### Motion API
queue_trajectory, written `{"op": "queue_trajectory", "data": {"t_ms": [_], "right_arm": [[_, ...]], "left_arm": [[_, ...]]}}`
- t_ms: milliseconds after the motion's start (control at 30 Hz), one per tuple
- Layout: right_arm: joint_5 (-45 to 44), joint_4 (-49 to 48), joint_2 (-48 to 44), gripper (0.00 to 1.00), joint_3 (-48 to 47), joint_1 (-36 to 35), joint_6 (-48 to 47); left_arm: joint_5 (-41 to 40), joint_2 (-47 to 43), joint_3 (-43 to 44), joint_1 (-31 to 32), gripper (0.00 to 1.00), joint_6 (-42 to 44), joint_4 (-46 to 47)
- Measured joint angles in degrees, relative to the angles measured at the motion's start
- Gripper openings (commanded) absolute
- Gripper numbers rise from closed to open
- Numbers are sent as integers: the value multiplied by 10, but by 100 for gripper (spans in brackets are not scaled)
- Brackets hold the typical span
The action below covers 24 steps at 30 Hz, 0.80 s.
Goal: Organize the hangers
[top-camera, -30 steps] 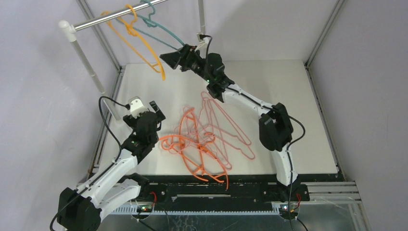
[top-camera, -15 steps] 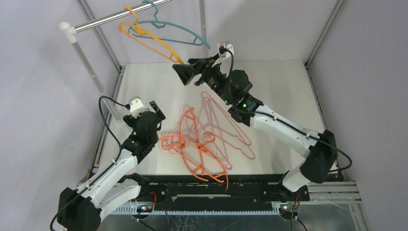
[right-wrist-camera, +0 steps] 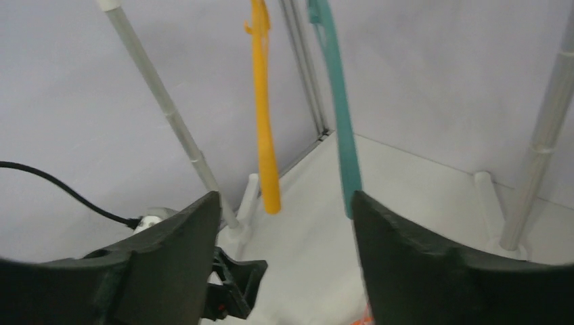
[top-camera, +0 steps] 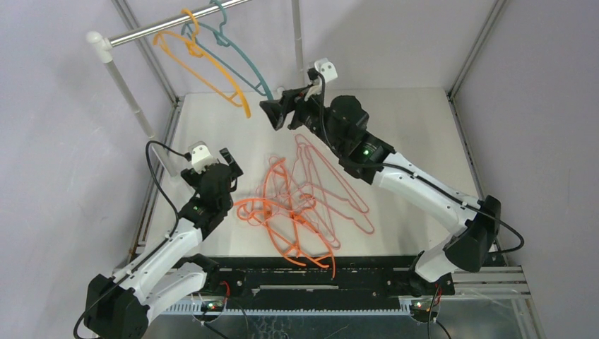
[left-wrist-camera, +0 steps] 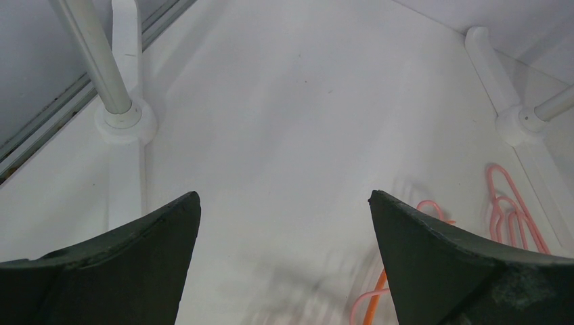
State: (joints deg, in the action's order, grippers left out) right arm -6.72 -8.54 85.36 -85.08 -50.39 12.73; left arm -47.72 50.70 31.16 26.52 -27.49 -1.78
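While I watch from overhead, the white tabletop lies flat beneath the silver rail, closed in by pale lilac walls and bare metal frame struts. At the rail's end a white post slants down to the surface. Two of the hangers hang on the rail: the yellow-orange hanger and, beside it, the teal hanger. Well below the rail, a tangle of orange and pink hangers lies loose on the tabletop. My right gripper hovers just under the rail's hanging pair with its jaws apart, gripping nothing; I see both hangers through the gap. My left gripper sits lower, below the rail's post end, with its jaws spread wide over bare white surface near the post's round foot.
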Motion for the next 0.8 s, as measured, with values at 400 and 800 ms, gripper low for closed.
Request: {"op": "queue_trajectory", "data": {"t_ms": [400, 800], "right_arm": [[55, 97, 75, 0, -174, -14, -47], [90, 119, 50, 32, -132, 40, -38]], "left_arm": [[-2, 9, 0, 0, 93, 0, 5], [-2, 23, 0, 0, 93, -12, 7]]}}
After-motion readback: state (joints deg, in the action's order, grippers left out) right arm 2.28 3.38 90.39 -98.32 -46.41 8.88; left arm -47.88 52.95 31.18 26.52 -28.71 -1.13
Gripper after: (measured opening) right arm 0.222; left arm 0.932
